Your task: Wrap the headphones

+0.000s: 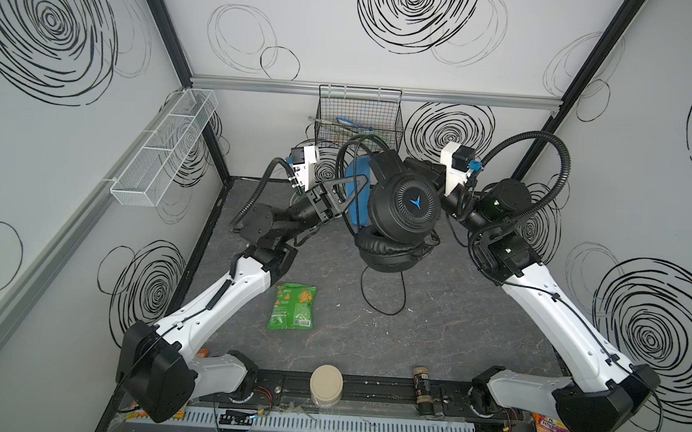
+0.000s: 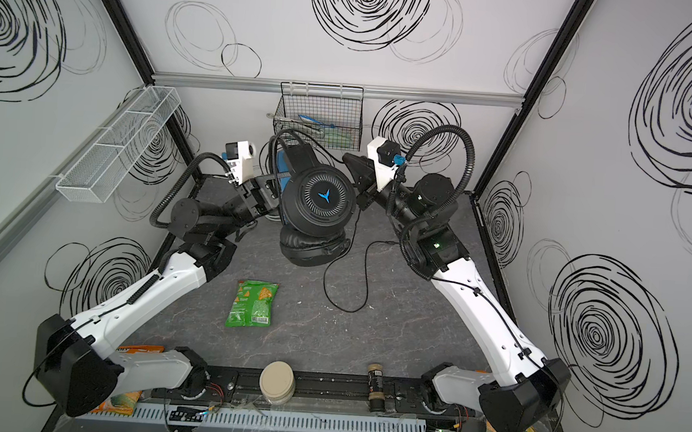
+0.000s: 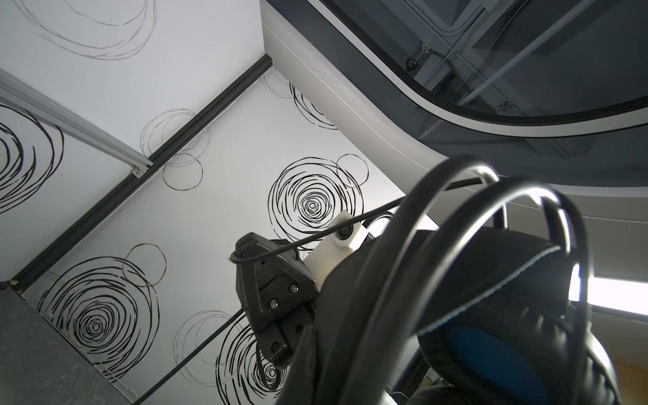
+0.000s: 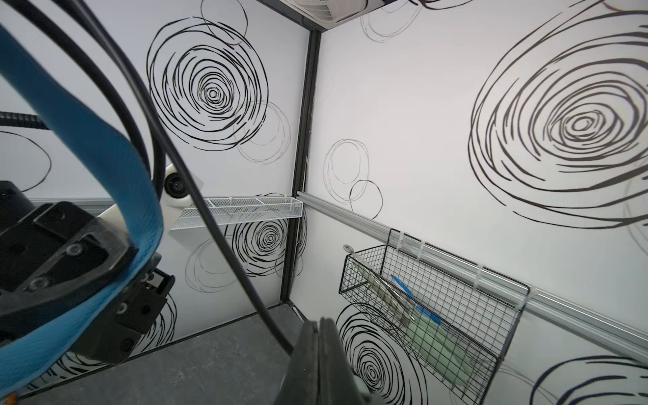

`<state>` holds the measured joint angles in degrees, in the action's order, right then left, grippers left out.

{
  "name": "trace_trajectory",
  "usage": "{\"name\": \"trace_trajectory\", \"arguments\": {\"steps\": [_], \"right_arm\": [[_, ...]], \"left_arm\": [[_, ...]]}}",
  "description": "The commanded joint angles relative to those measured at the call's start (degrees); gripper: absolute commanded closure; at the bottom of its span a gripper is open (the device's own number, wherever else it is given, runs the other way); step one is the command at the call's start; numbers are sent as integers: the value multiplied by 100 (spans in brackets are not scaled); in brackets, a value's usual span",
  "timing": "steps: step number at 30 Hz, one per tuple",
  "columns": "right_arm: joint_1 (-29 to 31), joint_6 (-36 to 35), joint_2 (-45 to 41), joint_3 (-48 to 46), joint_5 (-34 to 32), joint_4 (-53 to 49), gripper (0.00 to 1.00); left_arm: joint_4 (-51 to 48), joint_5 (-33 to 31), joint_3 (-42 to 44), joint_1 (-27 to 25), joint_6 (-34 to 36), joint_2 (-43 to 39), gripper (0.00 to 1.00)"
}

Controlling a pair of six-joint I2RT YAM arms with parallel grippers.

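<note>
The black headphones hang above the middle of the table, blue logo on the upper earcup, the second earcup below it. My left gripper is shut on the blue-lined headband. My right gripper sits behind the upper earcup, jaws shut on the black cable. Cable turns loop over the headband. A slack loop of cable lies on the table. The left gripper's own jaws are hidden in the left wrist view.
A green snack bag lies left of centre. A cream round jar and a small bottle rest on the front rail. The back wall's black wire basket holds a pale green thing. A white mesh shelf hangs left.
</note>
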<state>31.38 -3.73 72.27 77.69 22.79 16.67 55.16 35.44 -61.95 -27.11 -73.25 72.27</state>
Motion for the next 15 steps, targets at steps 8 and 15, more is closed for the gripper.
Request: {"name": "trace_trajectory", "arguments": {"steps": [8, 15], "right_arm": [[227, 480, 287, -213, 299, 461, 96], [291, 924, 348, -514, 413, 906, 95]], "left_arm": [[-716, -580, -1031, -373, 1120, -248, 100], [-744, -538, -1505, -490, 1288, -99, 100]]}}
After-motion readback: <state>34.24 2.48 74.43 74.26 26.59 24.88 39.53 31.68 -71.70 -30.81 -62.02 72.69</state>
